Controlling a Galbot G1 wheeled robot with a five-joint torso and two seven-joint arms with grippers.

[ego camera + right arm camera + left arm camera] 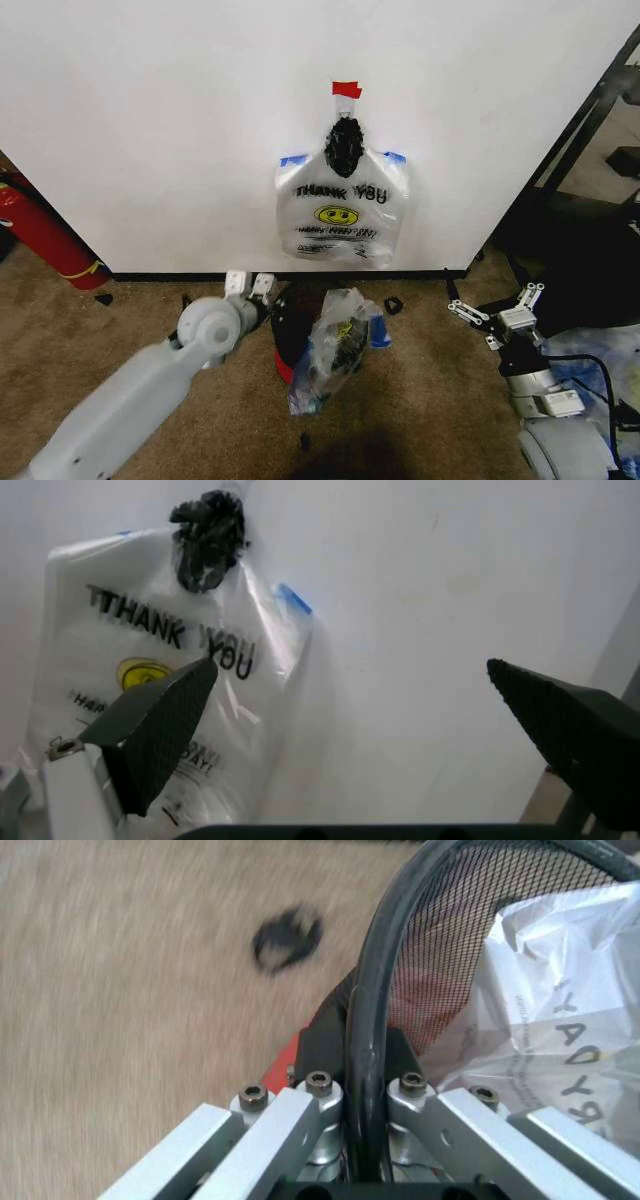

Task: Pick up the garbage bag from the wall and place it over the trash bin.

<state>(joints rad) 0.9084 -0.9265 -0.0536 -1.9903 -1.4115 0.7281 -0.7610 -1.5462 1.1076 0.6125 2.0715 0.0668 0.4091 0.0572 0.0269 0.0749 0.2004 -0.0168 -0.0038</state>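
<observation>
The trash bin (288,340) holds the garbage bag (335,350), which hides it partly. The left gripper (250,285) clamps the bin's rim; the right gripper (497,305), high near the wall, gapes.

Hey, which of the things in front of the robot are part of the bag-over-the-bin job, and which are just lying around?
Job:
garbage bag, crinkly and bluish, at the trash bin
wall
left gripper, clamped on the bin's rim
right gripper, open, high near the wall

Lying about:
"THANK YOU" bag, hanging on the wall
fire extinguisher
black scraps on the carpet
</observation>
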